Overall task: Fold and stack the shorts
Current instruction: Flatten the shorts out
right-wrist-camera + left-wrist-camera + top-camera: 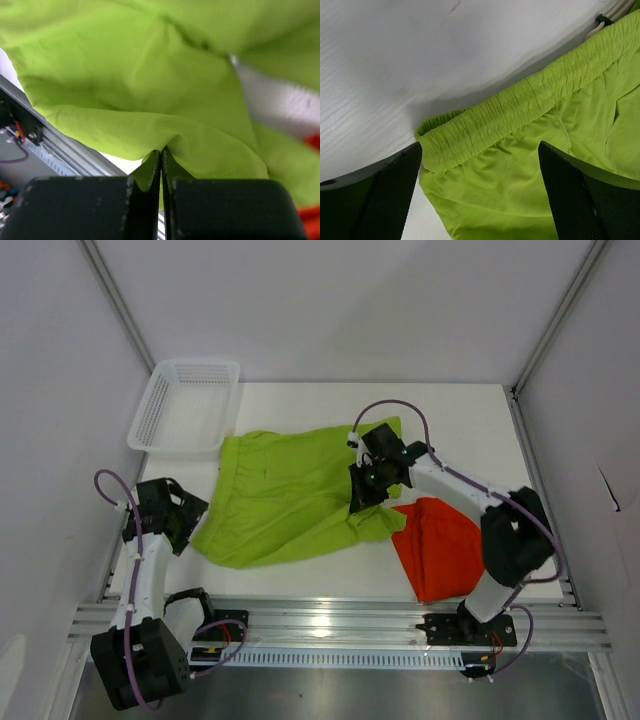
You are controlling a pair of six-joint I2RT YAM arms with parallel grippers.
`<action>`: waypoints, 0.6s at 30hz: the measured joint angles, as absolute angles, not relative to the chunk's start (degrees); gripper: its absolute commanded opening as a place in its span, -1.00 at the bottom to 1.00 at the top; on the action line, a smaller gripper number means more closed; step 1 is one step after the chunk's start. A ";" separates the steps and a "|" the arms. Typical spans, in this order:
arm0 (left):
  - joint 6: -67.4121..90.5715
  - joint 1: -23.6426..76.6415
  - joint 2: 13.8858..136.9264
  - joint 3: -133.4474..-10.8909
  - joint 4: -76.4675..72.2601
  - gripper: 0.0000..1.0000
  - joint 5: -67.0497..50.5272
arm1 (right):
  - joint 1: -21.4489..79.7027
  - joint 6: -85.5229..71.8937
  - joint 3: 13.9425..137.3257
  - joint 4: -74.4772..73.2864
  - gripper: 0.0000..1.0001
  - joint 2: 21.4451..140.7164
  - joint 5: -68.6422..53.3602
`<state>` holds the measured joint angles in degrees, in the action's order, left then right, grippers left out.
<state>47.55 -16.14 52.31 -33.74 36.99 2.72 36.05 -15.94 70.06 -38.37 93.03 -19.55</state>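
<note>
The lime green shorts (290,495) lie spread across the middle of the table, waistband toward the left. My right gripper (362,492) is shut on a pinch of their cloth (200,145) near the right hem, and the fabric is drawn up between the closed fingers (150,175). The orange shorts (440,545) lie folded at the right front, partly under the right arm. My left gripper (185,525) hovers open at the left end of the green shorts. Its two fingers (385,195) straddle the elastic waistband corner (450,140) without touching it. A white drawstring (607,17) shows at the waistband's far end.
A white mesh basket (187,405) stands at the back left, just beyond the green shorts. Metal rails (330,625) run along the table's front edge. White walls close in both sides and the back.
</note>
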 measured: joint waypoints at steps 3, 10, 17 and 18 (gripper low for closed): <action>47.55 -16.14 52.62 -33.74 36.34 0.97 2.76 | 32.36 -13.56 76.62 -38.26 -1.00 102.54 -24.47; 47.53 -16.14 54.24 -33.74 35.05 0.97 2.79 | 26.20 -12.91 90.06 -38.39 -0.12 117.03 -32.32; 47.48 -16.08 55.94 -33.74 34.81 0.97 2.87 | 21.98 -14.87 93.25 -32.32 0.12 118.24 -36.07; 47.48 -16.08 55.94 -33.74 34.81 0.96 2.90 | 21.47 -15.05 91.83 -30.87 0.11 117.30 -36.49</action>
<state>47.48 -16.08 55.94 -33.74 34.81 2.90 21.47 -15.05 91.83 -30.87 117.30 -36.49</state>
